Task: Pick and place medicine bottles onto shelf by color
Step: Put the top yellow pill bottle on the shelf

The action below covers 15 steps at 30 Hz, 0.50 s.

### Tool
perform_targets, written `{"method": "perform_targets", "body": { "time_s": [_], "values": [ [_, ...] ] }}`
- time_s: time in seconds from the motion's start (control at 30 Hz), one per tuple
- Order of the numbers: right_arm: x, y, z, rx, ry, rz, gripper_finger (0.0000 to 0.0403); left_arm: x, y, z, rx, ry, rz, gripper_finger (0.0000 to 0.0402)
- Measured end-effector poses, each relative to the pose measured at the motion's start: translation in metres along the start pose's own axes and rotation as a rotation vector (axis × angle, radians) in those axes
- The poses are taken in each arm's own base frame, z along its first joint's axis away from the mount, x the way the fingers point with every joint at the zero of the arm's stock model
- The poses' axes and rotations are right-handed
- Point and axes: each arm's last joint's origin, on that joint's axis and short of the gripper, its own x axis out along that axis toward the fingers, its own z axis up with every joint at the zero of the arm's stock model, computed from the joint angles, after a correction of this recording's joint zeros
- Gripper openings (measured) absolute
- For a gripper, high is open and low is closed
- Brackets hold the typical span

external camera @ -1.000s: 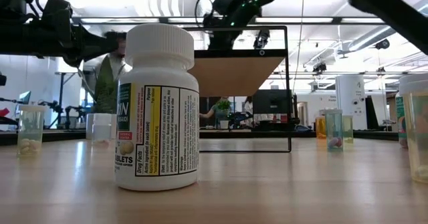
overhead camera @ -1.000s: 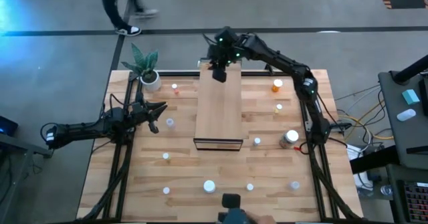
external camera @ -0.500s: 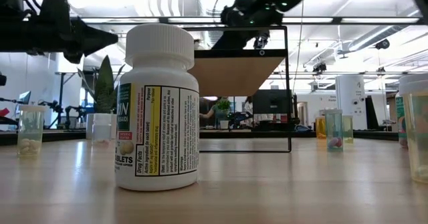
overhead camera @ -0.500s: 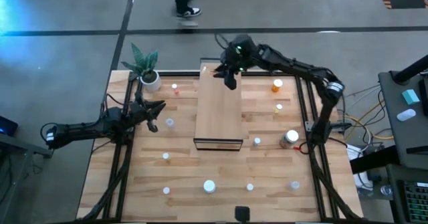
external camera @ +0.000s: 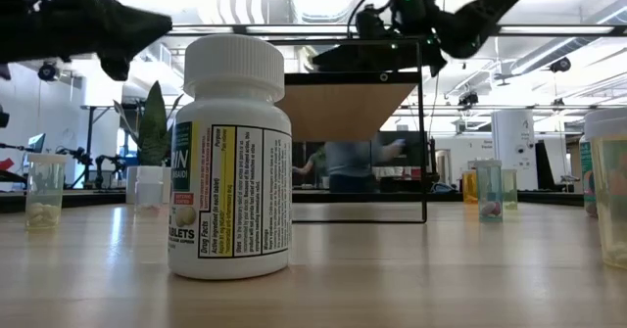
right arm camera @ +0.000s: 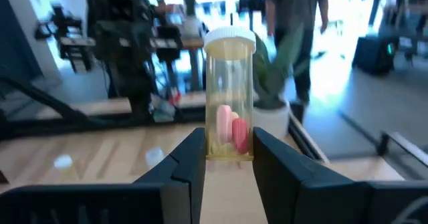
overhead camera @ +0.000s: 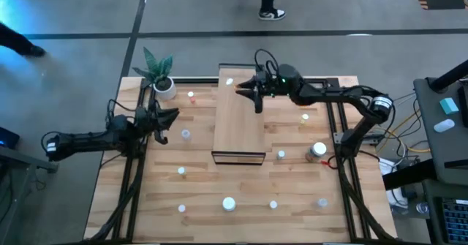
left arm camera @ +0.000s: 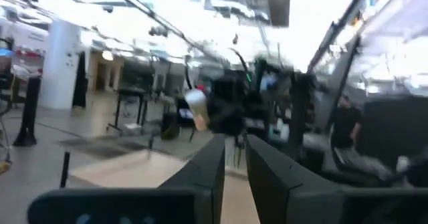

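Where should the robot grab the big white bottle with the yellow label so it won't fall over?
Best around its straight body, just under the cap. The white bottle stands upright on the table, and its cap is wide and its sides are round and even. So a gripper should probably come down from above, fingers open on two opposite sides, then squeeze.
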Motion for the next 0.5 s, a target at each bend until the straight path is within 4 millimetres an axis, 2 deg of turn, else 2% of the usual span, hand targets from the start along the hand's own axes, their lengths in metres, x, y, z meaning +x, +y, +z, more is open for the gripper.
{"method": "perform_targets", "body": {
  "time_s": [0.17,0.27,0.4,0.5],
  "values": [
    [0.003,0.006,-0.003,-0.016,-0.076,0.024,0.0097,0.012,-0.004,0.011,0.066,-0.147,0.002,0.0083],
    [0.006,0.009,-0.002,-0.019,-0.083,0.032,0.0097,0.024,-0.007,0.014,0.077,-0.15,0.004,0.0121],
    [0.01,0.015,0.004,-0.033,-0.099,0.057,0.0097,0.054,-0.014,0.019,0.094,-0.087,0.016,0.0175],
    [0.013,0.019,0.008,-0.044,-0.112,0.072,0.0097,0.081,-0.019,0.031,0.134,-0.077,0.031,0.0207]
  ]
}}
